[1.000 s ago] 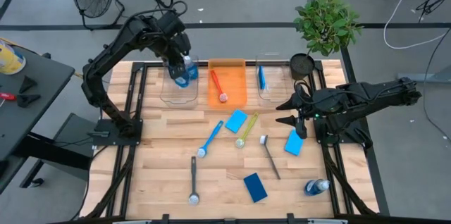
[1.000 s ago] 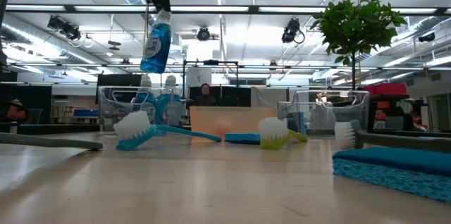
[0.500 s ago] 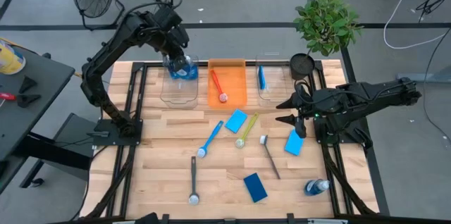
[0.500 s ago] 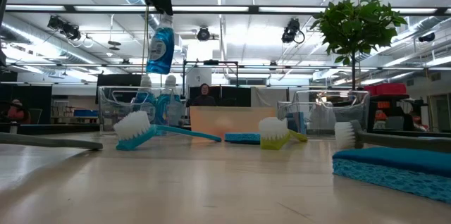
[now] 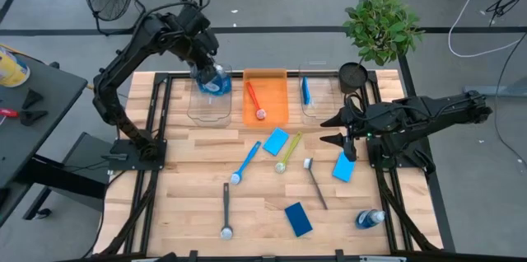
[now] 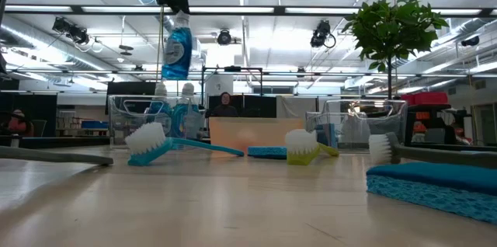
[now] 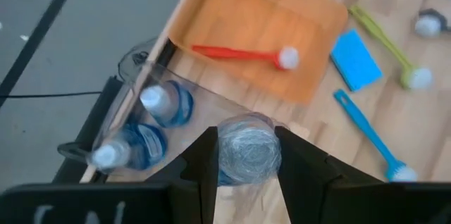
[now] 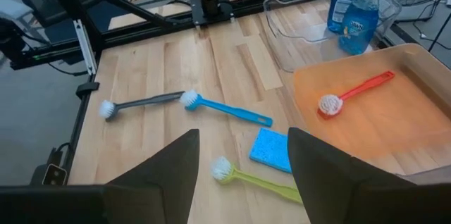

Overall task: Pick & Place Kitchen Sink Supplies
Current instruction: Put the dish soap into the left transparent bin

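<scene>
A pale butcher-block wooden table [image 5: 189, 171] stands on a grey floor, with a leafy green potted plant [image 5: 381, 27] at its upper right corner. Along the top edge of the table in the high view sit three bins: a clear rectangular bin [image 5: 206, 105] at left, an orange rectangular bin [image 5: 265, 97] in the middle holding a red long-handled brush [image 5: 254, 100], and a second clear bin [image 5: 317, 91] at right with something blue standing in it.

The left gripper [image 7: 246, 175] hangs over the left clear bin, its fingers clamped on a small clear bottle with blue contents [image 6: 176, 49], held upright above the bin; two more such bottles [image 7: 134, 132] stand inside it.

The right gripper [image 5: 336, 128] rests at centre right of the high view with its fingers spread apart and nothing between them.

In the middle of the table lie a blue long-handled brush [image 5: 245, 162], a yellow-green brush [image 5: 287, 152], a flat blue rectangular sponge [image 5: 276, 140], two dark grey brushes [image 5: 226, 211] and [image 5: 315, 182], and two more blue sponges [image 5: 299, 219] and [image 5: 343, 166]. Another blue-filled bottle [image 5: 370, 218] lies at lower right.
</scene>
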You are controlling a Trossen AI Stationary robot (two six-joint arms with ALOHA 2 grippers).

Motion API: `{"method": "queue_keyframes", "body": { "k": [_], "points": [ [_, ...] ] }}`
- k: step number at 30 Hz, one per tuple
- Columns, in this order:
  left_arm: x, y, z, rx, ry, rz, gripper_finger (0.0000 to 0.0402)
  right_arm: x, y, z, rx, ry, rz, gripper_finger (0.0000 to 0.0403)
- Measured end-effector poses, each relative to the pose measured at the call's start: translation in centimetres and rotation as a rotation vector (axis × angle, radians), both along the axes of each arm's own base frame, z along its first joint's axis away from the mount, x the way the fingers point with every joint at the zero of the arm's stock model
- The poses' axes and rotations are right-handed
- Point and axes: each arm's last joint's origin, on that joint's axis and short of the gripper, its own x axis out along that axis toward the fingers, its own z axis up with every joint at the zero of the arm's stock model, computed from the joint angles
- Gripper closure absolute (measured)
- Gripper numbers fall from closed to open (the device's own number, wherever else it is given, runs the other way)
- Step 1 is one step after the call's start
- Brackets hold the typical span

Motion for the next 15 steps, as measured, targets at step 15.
{"method": "queue_keyframes", "body": {
  "k": [15],
  "points": [
    [-5.7,-6.0,5.0,0.114,-0.197,0.027,0.0281,0.0,-0.1,0.0,-0.012,-0.007,-0.022,0.0185]
  ]
}}
